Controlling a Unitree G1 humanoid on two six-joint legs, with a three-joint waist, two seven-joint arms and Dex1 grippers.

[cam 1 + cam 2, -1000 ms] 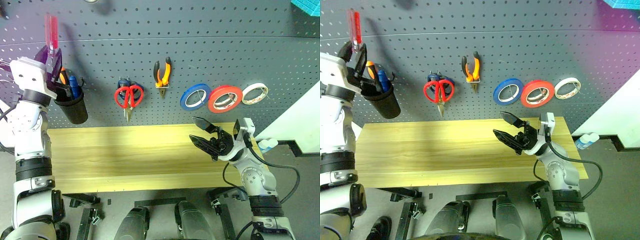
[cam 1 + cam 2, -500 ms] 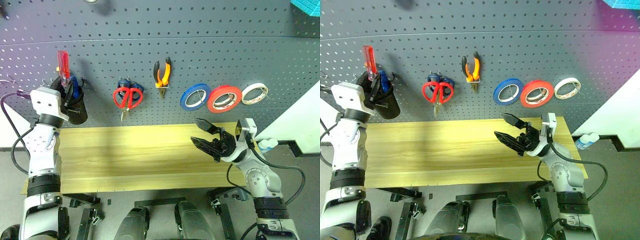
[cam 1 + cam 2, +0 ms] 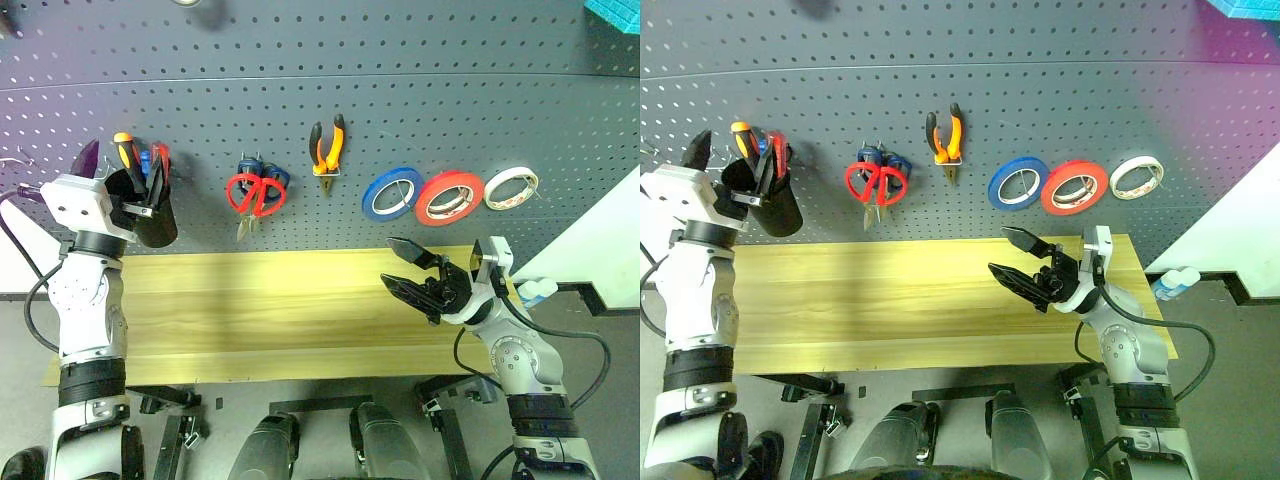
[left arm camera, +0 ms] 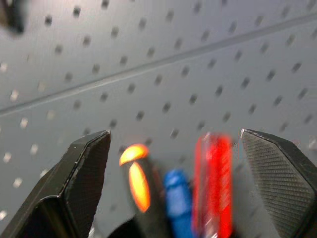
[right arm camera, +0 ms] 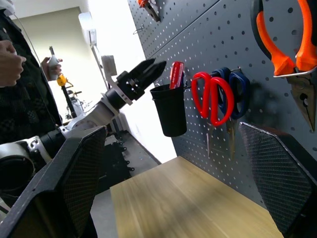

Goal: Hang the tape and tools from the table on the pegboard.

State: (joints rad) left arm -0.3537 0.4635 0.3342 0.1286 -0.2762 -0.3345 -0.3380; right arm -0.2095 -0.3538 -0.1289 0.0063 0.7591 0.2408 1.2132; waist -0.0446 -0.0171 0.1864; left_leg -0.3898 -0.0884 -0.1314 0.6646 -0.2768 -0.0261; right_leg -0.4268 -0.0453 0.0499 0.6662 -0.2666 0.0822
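Looking at your left gripper [image 3: 128, 180], you see its fingers spread wide apart by the black cup [image 3: 148, 220] on the pegboard [image 3: 420, 90], holding nothing. The red-handled screwdriver [image 3: 158, 165] stands in that cup between them, beside a blue screwdriver [image 4: 178, 201] and a yellow-black one [image 3: 124, 148]. Your right gripper [image 3: 412, 272] hovers over the right end of the bench [image 3: 260, 310], fingers also wide apart and empty. On the board hang the red-handled scissors [image 3: 254, 196] over a blue-handled pair [image 5: 239, 91], the pliers [image 3: 327, 146], a blue roll [image 3: 391, 194], the red tape [image 3: 450, 197] and a pale roll [image 3: 510, 188]. A person's hand [image 5: 11, 62] shows in your right wrist view.
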